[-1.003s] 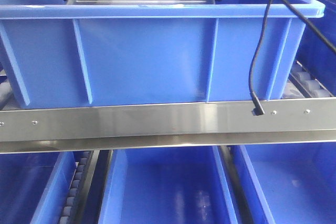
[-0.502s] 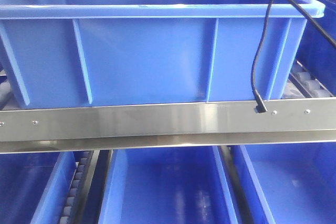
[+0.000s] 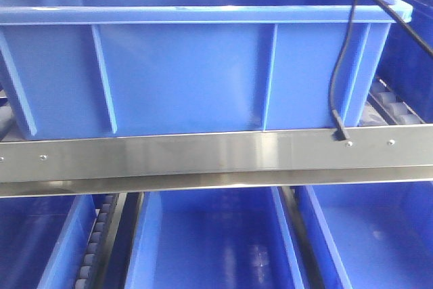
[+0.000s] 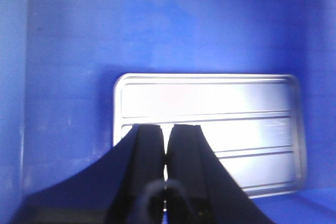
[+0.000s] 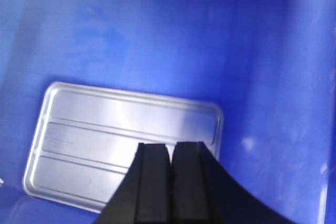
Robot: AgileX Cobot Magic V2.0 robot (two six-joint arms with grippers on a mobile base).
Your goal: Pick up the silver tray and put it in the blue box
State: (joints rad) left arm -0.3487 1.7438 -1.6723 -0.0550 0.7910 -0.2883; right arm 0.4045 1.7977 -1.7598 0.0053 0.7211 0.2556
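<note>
Silver tray (image 4: 210, 135) lies flat on the floor of the blue box (image 3: 189, 79), bottom up to the cameras in both wrist views, with nothing gripping it; the placement reads as complete. Left gripper (image 4: 167, 156) hangs above the tray, jaws pressed together and empty. Right gripper (image 5: 170, 174) likewise hangs clear above it, jaws together, holding nothing. Judged from this, both arms are positioned for withdrawal, not for a grasp. Tray is a shallow rectangular metal piece with rounded corners, a low raised rim and long parallel ridges across its bright, reflective bottom. From the front view its interior is hidden behind the ribbed crate wall, which rests behind a steel rail (image 3: 203, 157)
</note>
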